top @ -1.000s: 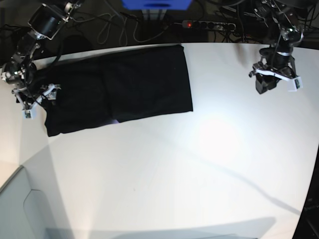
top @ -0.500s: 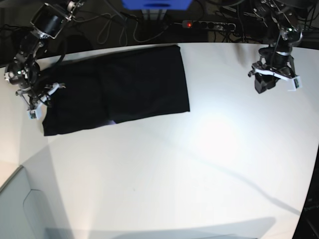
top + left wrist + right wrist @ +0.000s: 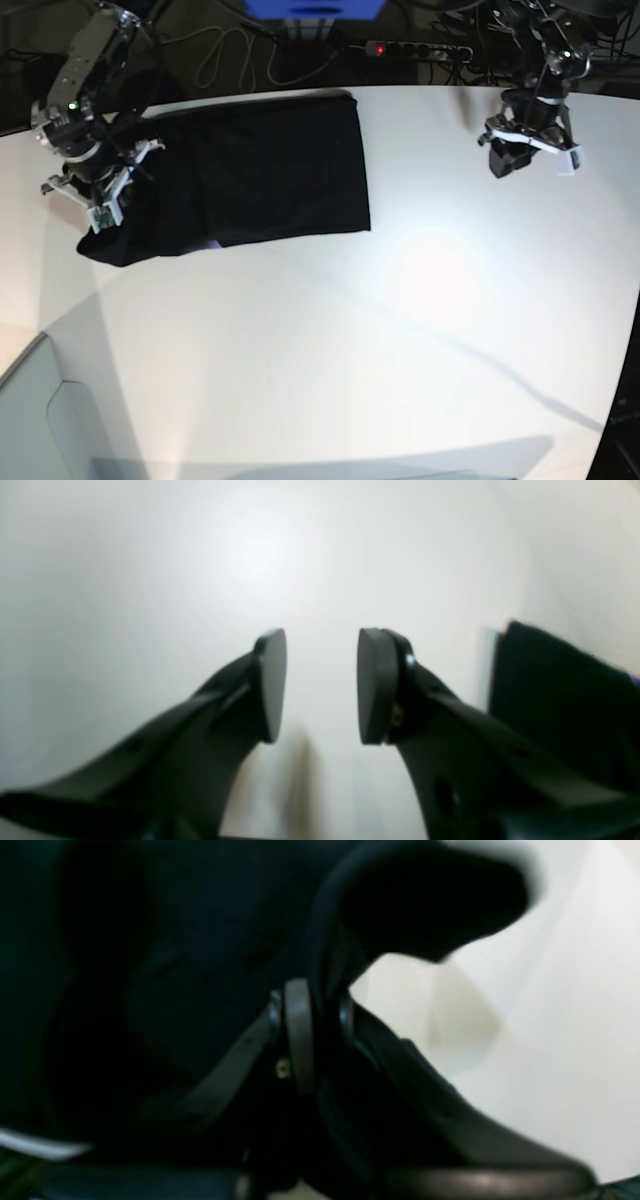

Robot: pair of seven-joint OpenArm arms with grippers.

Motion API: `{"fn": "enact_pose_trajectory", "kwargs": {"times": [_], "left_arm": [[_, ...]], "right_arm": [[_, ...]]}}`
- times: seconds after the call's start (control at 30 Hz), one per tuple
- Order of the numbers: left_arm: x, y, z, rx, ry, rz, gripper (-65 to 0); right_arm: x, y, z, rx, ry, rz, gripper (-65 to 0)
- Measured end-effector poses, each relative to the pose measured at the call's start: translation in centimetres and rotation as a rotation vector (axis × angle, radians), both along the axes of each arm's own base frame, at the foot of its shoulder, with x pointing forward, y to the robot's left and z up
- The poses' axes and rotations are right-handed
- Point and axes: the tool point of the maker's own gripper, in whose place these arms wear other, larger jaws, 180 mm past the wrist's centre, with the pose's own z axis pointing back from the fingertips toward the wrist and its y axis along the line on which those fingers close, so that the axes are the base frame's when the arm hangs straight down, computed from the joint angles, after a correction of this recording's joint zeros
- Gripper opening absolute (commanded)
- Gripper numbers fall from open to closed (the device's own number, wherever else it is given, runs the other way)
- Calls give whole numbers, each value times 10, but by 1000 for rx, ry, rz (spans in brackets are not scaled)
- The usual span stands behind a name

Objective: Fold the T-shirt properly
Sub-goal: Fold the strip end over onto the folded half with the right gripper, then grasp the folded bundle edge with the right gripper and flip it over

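Observation:
The black T-shirt (image 3: 260, 170) lies folded into a wide rectangle at the table's far left, plain side up, with a small purple patch showing at its front edge. My right gripper (image 3: 105, 205) is shut on the shirt's left end, which bunches up off the table. In the right wrist view the gripper (image 3: 315, 1025) pinches a fold of black T-shirt cloth (image 3: 150, 940) between its pads. My left gripper (image 3: 515, 160) hangs open over bare table at the far right, well away from the shirt. The left wrist view shows that gripper (image 3: 320, 685) empty, with the T-shirt (image 3: 550, 695) at its right.
The white table (image 3: 400, 330) curves away at the back and ends at the lower left, beside a grey panel (image 3: 40, 420). Behind the table lie a power strip (image 3: 420, 48), loose cables (image 3: 225, 50) and a blue object (image 3: 315, 8).
My right gripper has shut on the shirt's left end and moved right and up, bunching the cloth. The whole shirt slid a little left. The left gripper shifted slightly left and back.

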Motion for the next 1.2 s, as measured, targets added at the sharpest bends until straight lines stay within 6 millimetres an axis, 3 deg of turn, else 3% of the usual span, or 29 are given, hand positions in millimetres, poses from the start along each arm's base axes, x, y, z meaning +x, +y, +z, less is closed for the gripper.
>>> {"fn": "enact_pose_trajectory", "kwargs": {"times": [0.07, 0.17, 0.2, 0.33, 0.47, 0.63, 1.2], "left_arm": [[2, -17, -4, -24, 9, -45, -480], [7, -45, -9, -58, 14, -113, -637], [8, -51, -10, -67, 15, -128, -650], [11, -61, -16, -88, 22, -149, -650], [9, -85, -47, -165, 96, -196, -650], [9, -103, -69, -218, 150, -224, -650], [35, -128, -75, -285, 108, -257, -650]], "right_arm": [[3, 15, 8, 0, -26, 41, -650], [6, 39, 20, 19, -69, 103, -650], [5, 45, 21, 21, -70, 120, -650], [4, 63, 20, 26, -58, 177, -650], [5, 77, 20, 39, -60, 218, -650], [1, 100, 16, 57, -46, 291, -650], [-12, 207, 27, 161, -71, 607, -650]]}}
